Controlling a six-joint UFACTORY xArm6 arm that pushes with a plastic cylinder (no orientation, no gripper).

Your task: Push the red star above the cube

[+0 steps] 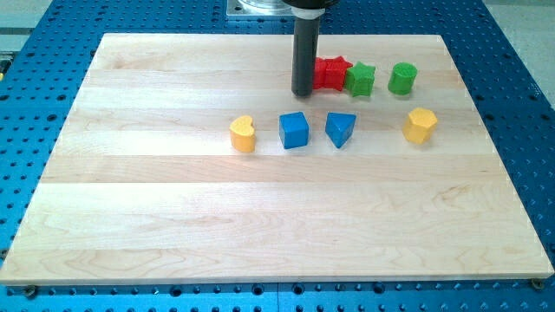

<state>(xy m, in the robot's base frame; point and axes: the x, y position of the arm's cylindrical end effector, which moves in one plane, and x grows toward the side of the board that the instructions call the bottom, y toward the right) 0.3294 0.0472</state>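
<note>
The red star lies near the view's top, with a red block on its left side partly hidden by my rod. My tip rests on the board right by that red block. The blue cube sits below the tip and slightly to the left, a short gap away. A green star touches the red star's right side.
A green cylinder stands right of the green star. A blue triangular block sits right of the cube, a yellow heart left of it. A yellow hexagonal block lies at the right. The wooden board ends at a blue perforated table.
</note>
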